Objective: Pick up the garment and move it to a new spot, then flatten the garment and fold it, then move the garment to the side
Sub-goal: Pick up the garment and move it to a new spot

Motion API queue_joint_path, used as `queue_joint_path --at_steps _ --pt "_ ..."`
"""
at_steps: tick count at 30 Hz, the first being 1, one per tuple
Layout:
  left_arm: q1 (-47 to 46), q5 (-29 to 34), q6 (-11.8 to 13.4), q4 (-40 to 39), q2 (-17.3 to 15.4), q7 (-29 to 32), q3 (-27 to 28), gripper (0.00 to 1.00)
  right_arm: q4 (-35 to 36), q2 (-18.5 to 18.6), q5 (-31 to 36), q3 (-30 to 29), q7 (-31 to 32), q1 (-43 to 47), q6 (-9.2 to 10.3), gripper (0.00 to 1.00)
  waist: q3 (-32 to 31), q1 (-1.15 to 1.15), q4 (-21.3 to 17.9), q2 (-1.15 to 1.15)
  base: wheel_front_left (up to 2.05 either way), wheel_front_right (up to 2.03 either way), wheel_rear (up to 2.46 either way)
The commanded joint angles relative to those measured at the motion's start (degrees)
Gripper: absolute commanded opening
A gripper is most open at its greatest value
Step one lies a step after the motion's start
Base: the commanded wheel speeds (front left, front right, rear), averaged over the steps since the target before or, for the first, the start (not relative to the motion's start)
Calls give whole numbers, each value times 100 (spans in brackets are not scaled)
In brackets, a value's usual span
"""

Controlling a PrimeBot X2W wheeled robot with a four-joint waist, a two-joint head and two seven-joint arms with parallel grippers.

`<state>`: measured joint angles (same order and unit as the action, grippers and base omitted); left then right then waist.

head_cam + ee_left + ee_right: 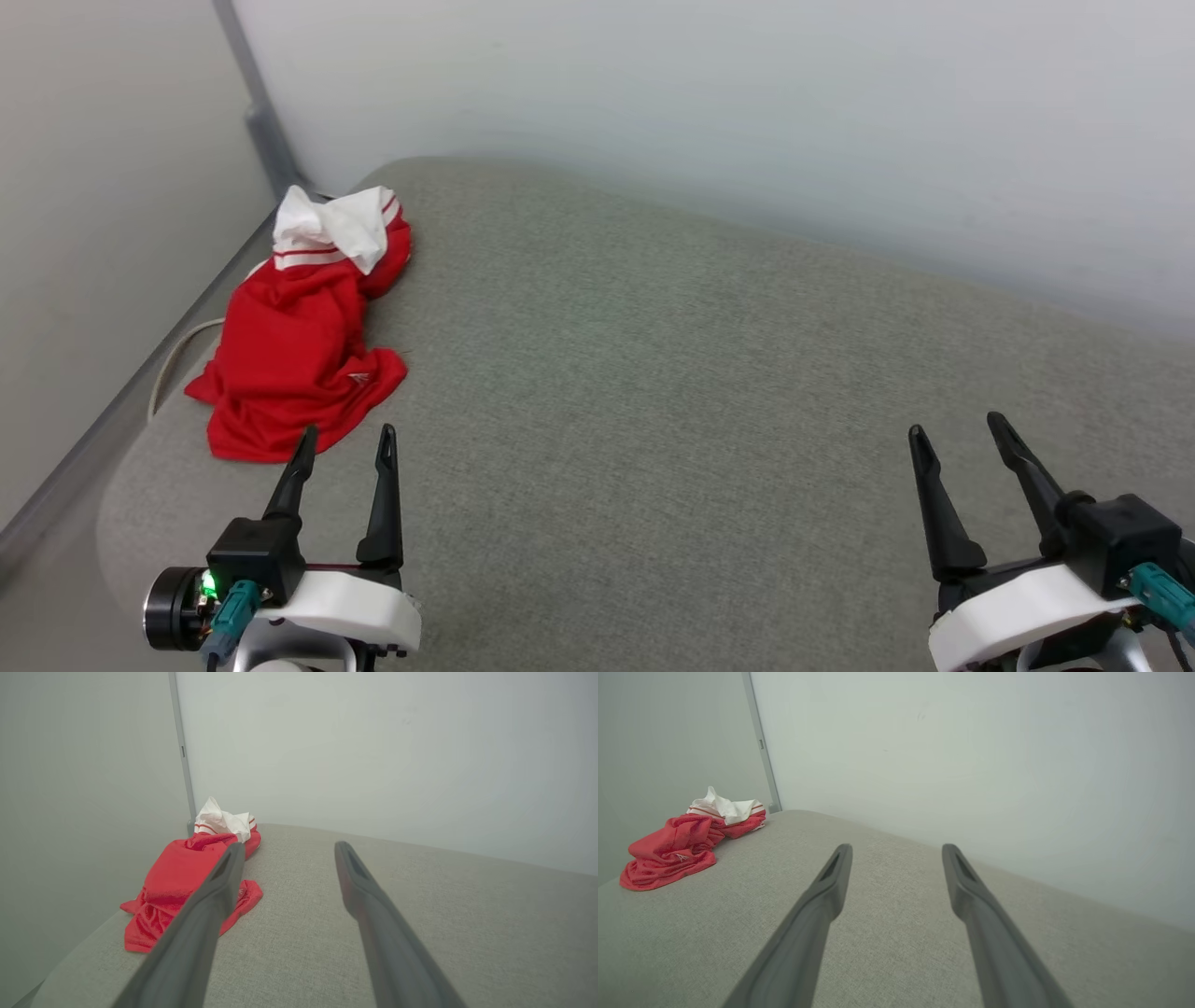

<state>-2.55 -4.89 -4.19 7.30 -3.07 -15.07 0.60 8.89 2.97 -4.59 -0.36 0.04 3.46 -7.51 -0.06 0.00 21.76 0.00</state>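
Observation:
The garment (pixel 299 336) lies crumpled in a heap at the far left corner of the grey padded surface (pixel 672 392): red cloth with a white sleeve and red-white trim bunched at its far end. It also shows in the left wrist view as the garment (pixel 173 882) and in the right wrist view as the garment (pixel 677 849). My left gripper (pixel 347 441) stands open just short of the heap's near edge, nothing between its fingers. My right gripper (pixel 957 431) is open at the lower right, far from the cloth and holding nothing.
Pale walls (pixel 709 103) close off the back and left of the surface. A grey rail (pixel 121 401) and a white cable (pixel 173 359) run along the left edge beside the garment. The surface's rounded corner (pixel 121 504) is near my left gripper.

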Motion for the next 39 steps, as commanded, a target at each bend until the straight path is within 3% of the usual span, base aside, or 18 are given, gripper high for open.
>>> queue_joint_path --at_steps 1,10,22,29,39 --pt "-31 -26 7 7 9 -14 23 100 -27 -15 1 32 -9 -76 4 100 31 0 332 0 0 0 0" --pt "-33 -26 30 32 16 -14 100 100 -63 -14 57 155 -7 -168 4 100 57 0 793 0 0 0 0" --pt "71 -99 116 -104 23 -14 287 100 -135 -12 107 313 38 -404 4 100 153 0 857 0 0 0 0" --pt "-325 -146 6 195 18 -14 360 100 -50 -12 154 148 66 -350 4 100 252 0 854 0 0 0 0" --pt "-1631 -777 -133 1516 -203 8 868 100 389 256 251 143 361 -769 4 100 1301 0 51 0 0 0 0"
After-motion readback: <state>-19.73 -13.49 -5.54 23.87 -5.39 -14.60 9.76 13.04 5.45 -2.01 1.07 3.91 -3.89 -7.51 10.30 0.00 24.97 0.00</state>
